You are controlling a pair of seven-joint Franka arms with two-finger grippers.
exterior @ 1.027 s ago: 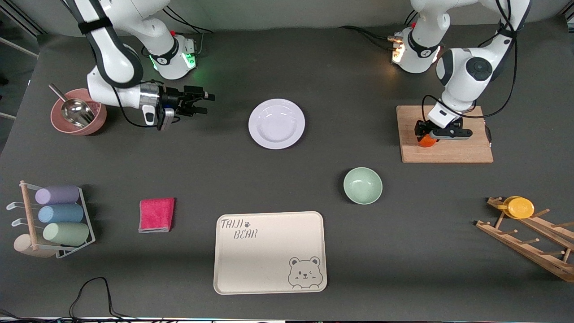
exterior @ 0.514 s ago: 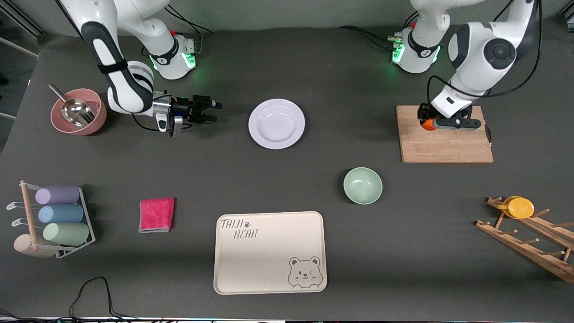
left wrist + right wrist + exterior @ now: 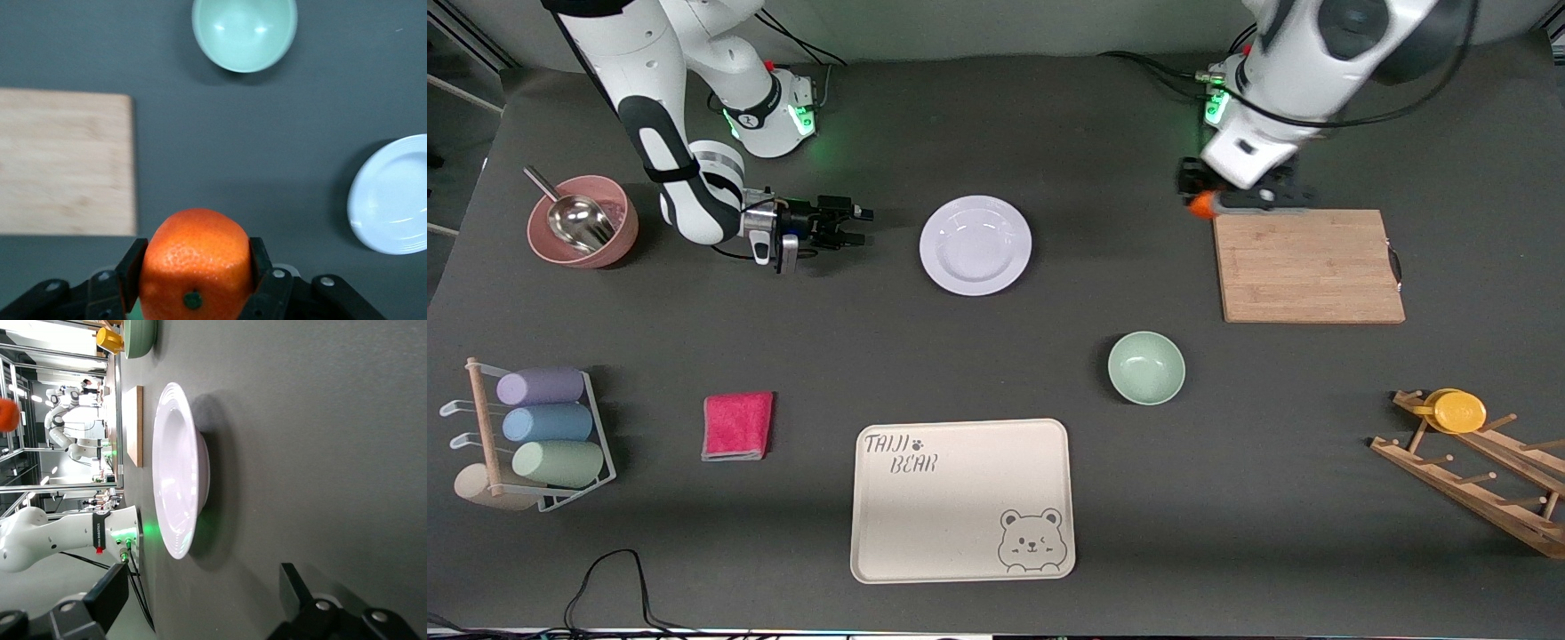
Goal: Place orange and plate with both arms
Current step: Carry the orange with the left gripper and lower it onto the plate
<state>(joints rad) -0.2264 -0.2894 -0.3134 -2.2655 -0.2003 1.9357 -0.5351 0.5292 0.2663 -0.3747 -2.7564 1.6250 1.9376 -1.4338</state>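
My left gripper (image 3: 1202, 203) is shut on the orange (image 3: 1201, 205) and holds it in the air over the dark table, just off the corner of the wooden board (image 3: 1307, 265). In the left wrist view the orange (image 3: 195, 265) sits squeezed between both pads. The pale lavender plate (image 3: 975, 244) lies flat on the table mid-way between the arms; it also shows in the left wrist view (image 3: 392, 195) and the right wrist view (image 3: 177, 470). My right gripper (image 3: 855, 226) is open and empty, low, pointing at the plate from the right arm's end.
A mint-green bowl (image 3: 1146, 367) and a cream bear-printed tray (image 3: 963, 500) lie nearer the front camera. A pink bowl with a metal scoop (image 3: 583, 222), a red cloth (image 3: 737, 426), a cup rack (image 3: 534, 436) and a wooden peg rack with a yellow mug (image 3: 1458, 412) stand around the edges.
My left gripper has lifted the orange off the wooden board and carried it toward the plate. My right gripper has moved a little closer to the plate.
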